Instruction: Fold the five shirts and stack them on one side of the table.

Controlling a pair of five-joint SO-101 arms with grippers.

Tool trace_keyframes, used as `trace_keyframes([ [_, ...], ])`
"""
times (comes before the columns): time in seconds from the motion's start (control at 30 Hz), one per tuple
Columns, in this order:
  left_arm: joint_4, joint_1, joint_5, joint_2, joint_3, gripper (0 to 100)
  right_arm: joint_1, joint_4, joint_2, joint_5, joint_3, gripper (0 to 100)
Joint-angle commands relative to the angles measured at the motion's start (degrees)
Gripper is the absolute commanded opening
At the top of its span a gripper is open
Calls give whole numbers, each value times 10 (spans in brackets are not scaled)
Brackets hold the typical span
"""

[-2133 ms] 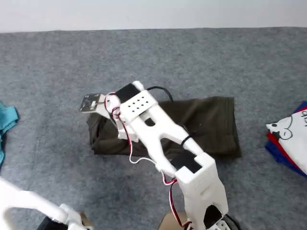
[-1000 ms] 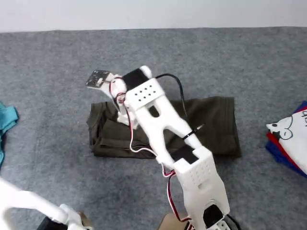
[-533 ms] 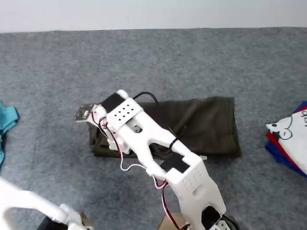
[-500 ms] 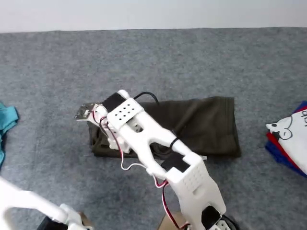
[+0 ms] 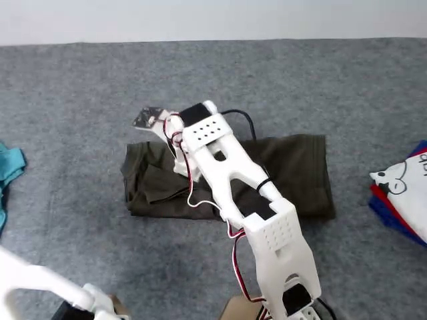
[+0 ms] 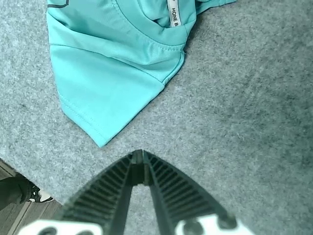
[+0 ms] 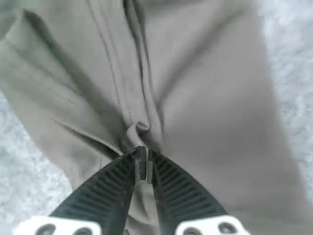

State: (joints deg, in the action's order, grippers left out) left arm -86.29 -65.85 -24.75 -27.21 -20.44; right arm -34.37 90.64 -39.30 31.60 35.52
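Observation:
A dark olive shirt (image 5: 293, 173) lies folded into a band at the middle of the grey table. My right arm stretches over it, and my right gripper (image 5: 177, 159) sits at the shirt's left part about midway between its far and near edges. In the right wrist view the right gripper (image 7: 141, 155) is shut on a small pucker of the olive shirt (image 7: 205, 98). A teal shirt (image 6: 112, 73) lies spread just beyond my left gripper (image 6: 142, 159), which is shut with nothing in it above bare table. The teal shirt (image 5: 8, 167) also peeks in at the left edge.
A stack of folded shirts (image 5: 403, 193), white on red on blue, rests at the table's right edge. Part of my left arm (image 5: 33, 280) crosses the near left corner. Bare grey felt (image 5: 220, 73) runs along the far side.
My right gripper has swung from the olive shirt's left edge toward its far edge and a little to the right. The shirt's left part now lies more creased.

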Motion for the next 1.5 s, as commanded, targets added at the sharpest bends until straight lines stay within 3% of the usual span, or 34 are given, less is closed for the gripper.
trace_keyframes([
  [0.0, 9, 2, -4, -12, 3, 8, -30, 61, 6, 2, 76, 10],
  [0.13, 9, 2, -4, -12, 3, 8, -93, 119, 9, 0, 98, 10],
  [0.4, 9, 3, -4, -12, 3, 8, -165, 95, -29, -33, 99, 10],
  [0.63, 9, 3, -4, -12, 3, 8, -127, 10, -105, -1, 107, 10],
  [0.93, 9, 3, -15, -12, 3, 8, -67, 2, -110, 2, 195, 10],
  [1.47, 9, 19, -15, -12, 3, 8, -90, 66, -122, 0, 185, 10],
])
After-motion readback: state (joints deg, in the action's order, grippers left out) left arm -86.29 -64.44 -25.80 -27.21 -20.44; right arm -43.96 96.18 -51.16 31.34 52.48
